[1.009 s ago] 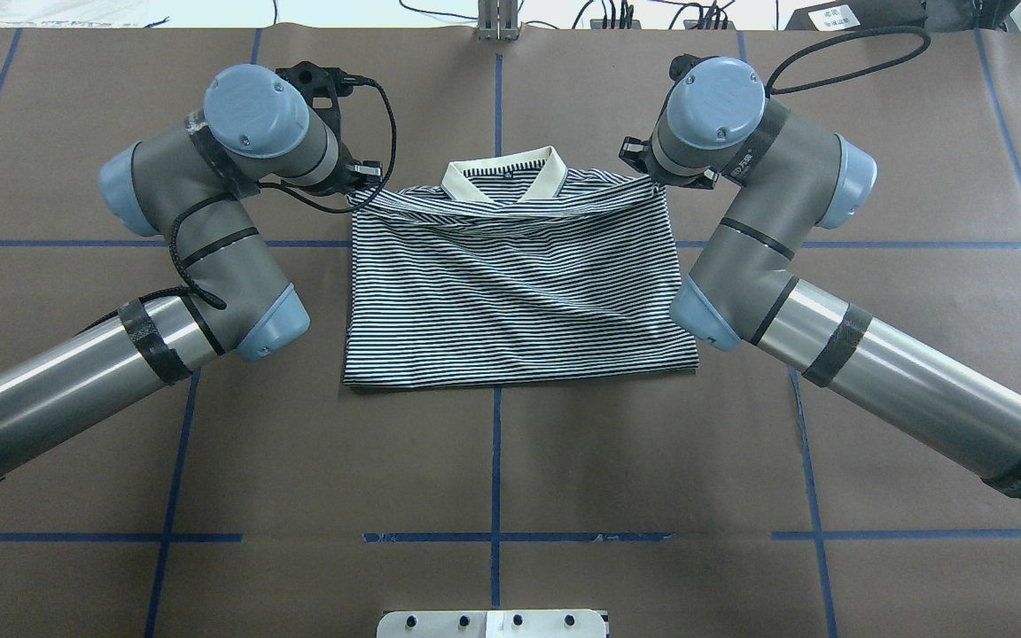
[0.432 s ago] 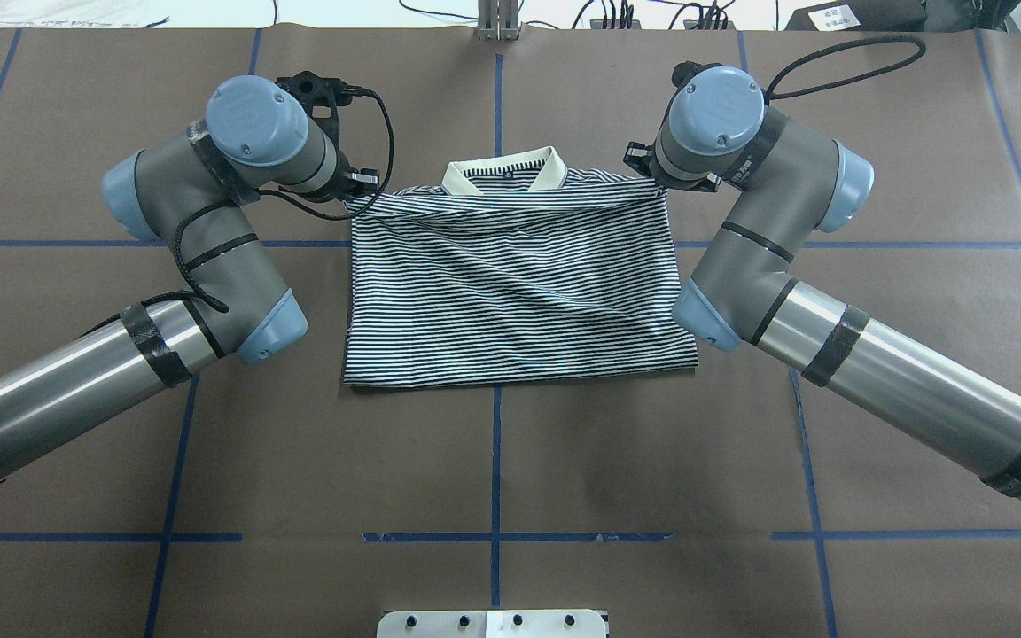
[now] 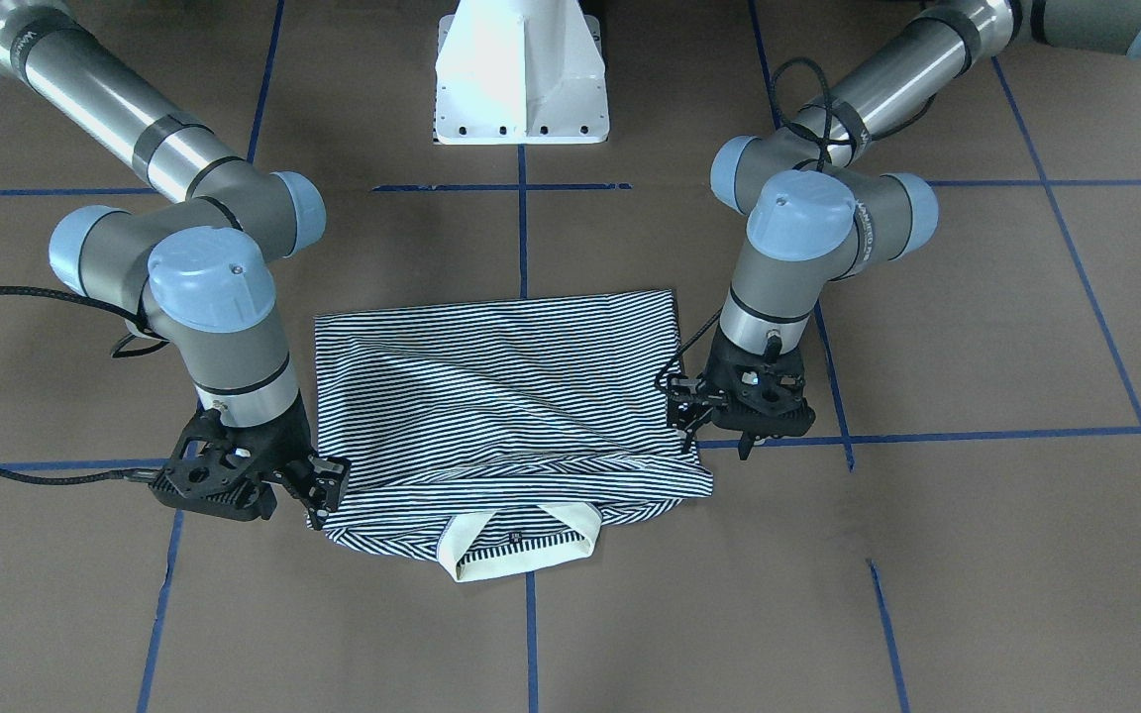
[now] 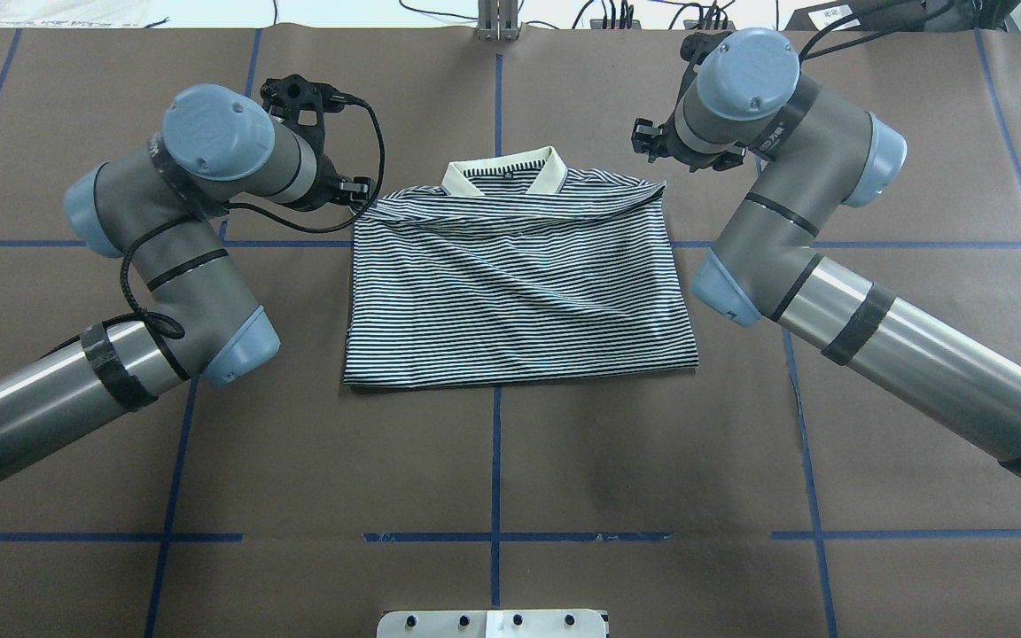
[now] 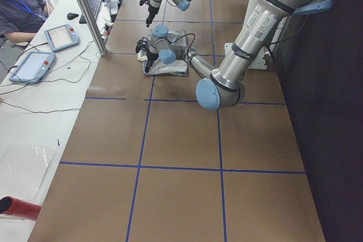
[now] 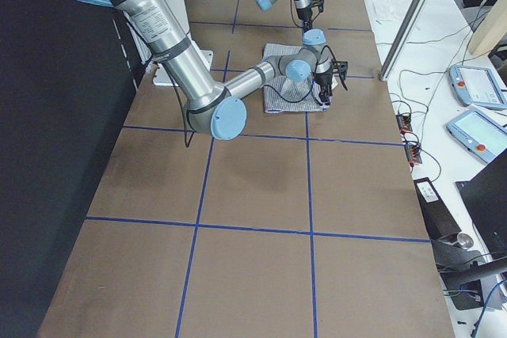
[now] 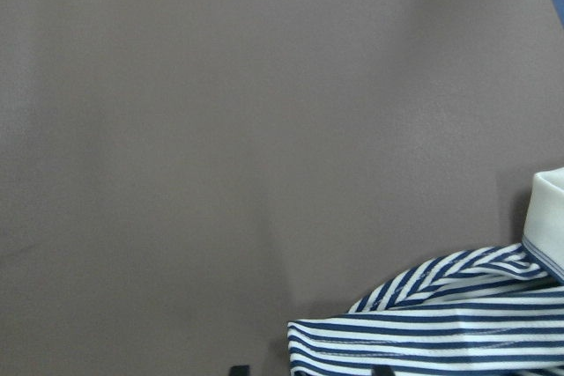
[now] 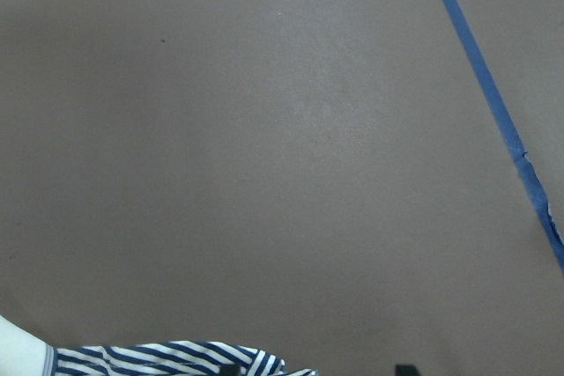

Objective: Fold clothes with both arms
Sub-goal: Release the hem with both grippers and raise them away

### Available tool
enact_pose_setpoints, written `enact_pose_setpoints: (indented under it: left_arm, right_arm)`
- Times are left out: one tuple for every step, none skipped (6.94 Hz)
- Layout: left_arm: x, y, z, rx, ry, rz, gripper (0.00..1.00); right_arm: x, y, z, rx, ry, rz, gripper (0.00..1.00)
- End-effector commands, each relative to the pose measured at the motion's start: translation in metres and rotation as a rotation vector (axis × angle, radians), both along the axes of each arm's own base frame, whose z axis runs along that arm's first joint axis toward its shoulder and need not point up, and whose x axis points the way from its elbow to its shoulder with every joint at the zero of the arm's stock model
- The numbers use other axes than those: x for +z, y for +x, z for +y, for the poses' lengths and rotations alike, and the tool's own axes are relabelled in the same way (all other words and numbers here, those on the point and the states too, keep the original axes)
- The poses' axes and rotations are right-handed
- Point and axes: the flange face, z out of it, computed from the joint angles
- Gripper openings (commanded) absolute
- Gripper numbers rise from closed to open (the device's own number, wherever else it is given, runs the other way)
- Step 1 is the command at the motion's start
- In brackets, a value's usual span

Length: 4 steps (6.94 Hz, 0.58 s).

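Note:
The striped polo shirt (image 4: 510,283) lies folded flat on the brown table, cream collar (image 4: 546,173) at the far edge. My left gripper (image 4: 360,189) is open beside the shirt's far left corner, holding nothing; in the front view it (image 3: 681,411) hangs just off the cloth. My right gripper (image 4: 648,142) is open and stands clear of the far right corner; in the front view it (image 3: 318,485) is over that corner. Each wrist view shows only a strip of shirt (image 7: 441,323) (image 8: 167,358) at the bottom edge.
The white pedestal base (image 3: 521,79) stands at the robot's side of the table. Blue tape lines (image 4: 494,461) grid the brown paper. An operator (image 5: 20,9) and teach pendants (image 5: 59,37) are on a side bench beyond the far edge.
Both grippers have let go of the shirt's far corners, which dropped onto the table. The left gripper moved slightly toward the near edge. The right gripper moved farther away toward the far edge.

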Motion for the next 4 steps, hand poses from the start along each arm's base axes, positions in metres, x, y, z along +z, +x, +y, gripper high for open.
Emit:
enact_pose_setpoints:
  left_arm:
    - [0.013, -0.008, 0.076, 0.057, -0.021, 0.057, 1.0]
    - [0.018, -0.004, 0.101, 0.036, -0.091, 0.091, 0.99]
    - [0.029, 0.004, 0.125, 0.019, -0.139, 0.105, 0.81]
    - [0.036, 0.018, 0.147, 0.008, -0.17, 0.142, 0.67]
  right_arm:
    - [0.008, 0.022, 0.005, -0.037, 0.023, -0.008, 1.0]
    - [0.008, 0.021, 0.006, -0.038, 0.022, -0.009, 1.0]
    - [0.007, 0.021, 0.006, -0.038, 0.023, -0.01, 1.0]
    - [0.007, 0.022, 0.005, -0.034, 0.025, -0.008, 1.0]
